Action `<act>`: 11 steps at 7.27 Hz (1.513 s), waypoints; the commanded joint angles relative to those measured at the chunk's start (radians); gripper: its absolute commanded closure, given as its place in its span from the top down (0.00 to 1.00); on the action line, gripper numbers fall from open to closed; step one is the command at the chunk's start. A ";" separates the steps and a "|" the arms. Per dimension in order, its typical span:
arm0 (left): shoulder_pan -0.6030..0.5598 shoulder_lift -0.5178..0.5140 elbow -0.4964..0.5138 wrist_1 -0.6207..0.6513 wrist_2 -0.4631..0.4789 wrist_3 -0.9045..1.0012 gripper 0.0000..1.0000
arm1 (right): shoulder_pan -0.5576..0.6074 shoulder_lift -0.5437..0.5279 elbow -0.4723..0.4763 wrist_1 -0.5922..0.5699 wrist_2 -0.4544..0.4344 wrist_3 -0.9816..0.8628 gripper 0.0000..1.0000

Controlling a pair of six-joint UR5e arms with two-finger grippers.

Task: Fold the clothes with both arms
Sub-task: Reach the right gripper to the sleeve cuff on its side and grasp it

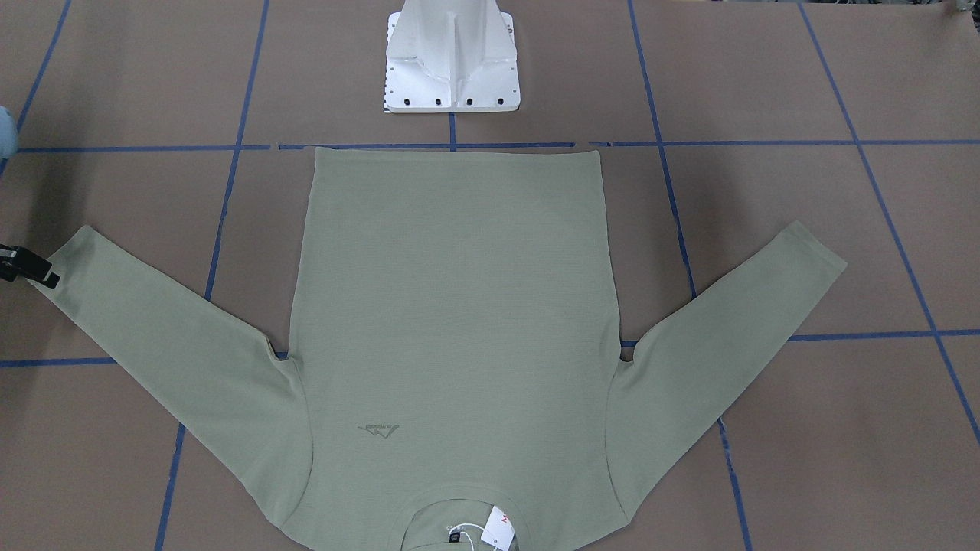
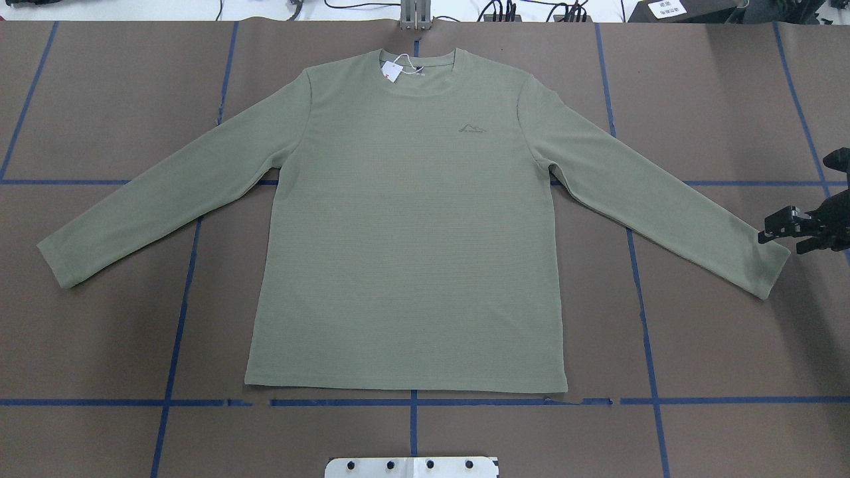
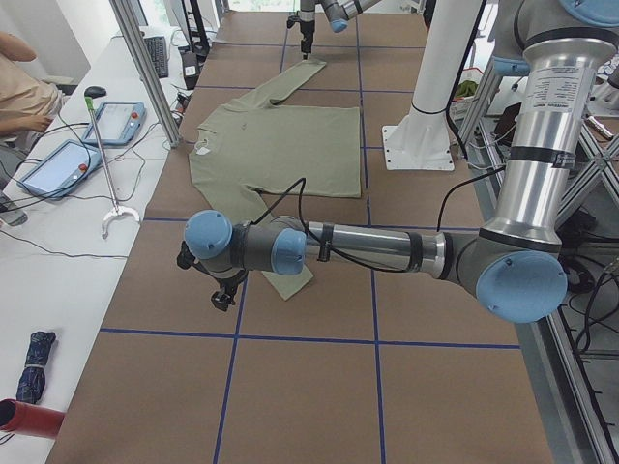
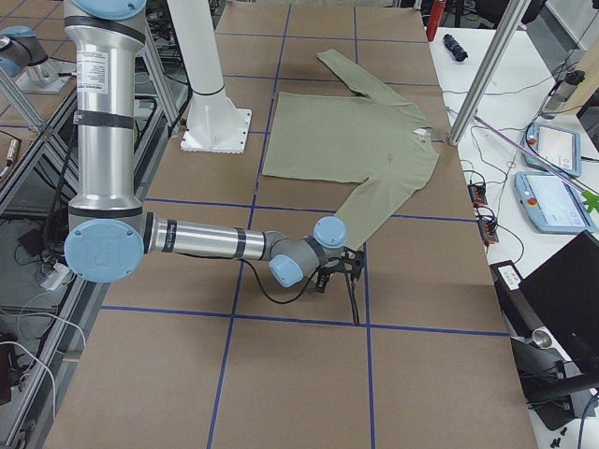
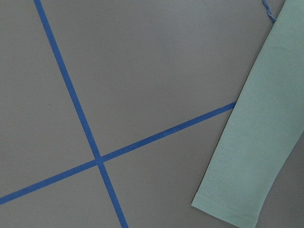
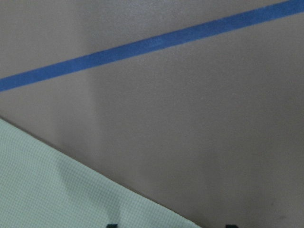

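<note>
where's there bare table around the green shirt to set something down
Bare brown paper-covered table flanks the sage-green long-sleeve knit shirt on the robot's side of both sleeves. Crowded: the cuff at the black right gripper; narrow: hem to white pedestal base.

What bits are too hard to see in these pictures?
- Left gripper: shows only in the left side view, small and dark; open or shut unclear.
- Tag writing: too small overhead; cut by the front view's bottom edge.
- Logo words: too small everywhere.
- Right gripper: partly cut by the overhead's right edge.
</note>
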 commanded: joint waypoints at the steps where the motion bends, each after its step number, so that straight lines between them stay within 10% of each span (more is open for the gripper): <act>1: 0.000 0.001 -0.001 -0.002 -0.001 -0.001 1.00 | -0.002 -0.002 -0.016 0.002 0.002 0.001 0.67; 2: 0.000 0.001 -0.004 -0.002 0.001 -0.002 1.00 | -0.002 -0.002 -0.017 0.002 0.004 0.002 0.62; 4: 0.000 0.001 -0.012 -0.002 -0.001 -0.005 1.00 | -0.002 -0.010 -0.014 0.002 0.007 0.001 0.00; 7: -0.002 0.002 -0.026 -0.001 -0.001 -0.005 1.00 | 0.003 -0.016 0.022 0.003 0.055 0.001 0.00; 9: -0.002 0.002 -0.044 -0.001 -0.001 -0.005 1.00 | 0.003 -0.021 0.206 -0.013 0.096 0.086 0.00; 11: -0.002 0.002 -0.059 0.001 -0.001 -0.007 1.00 | -0.064 0.191 0.232 -0.016 0.096 0.393 0.00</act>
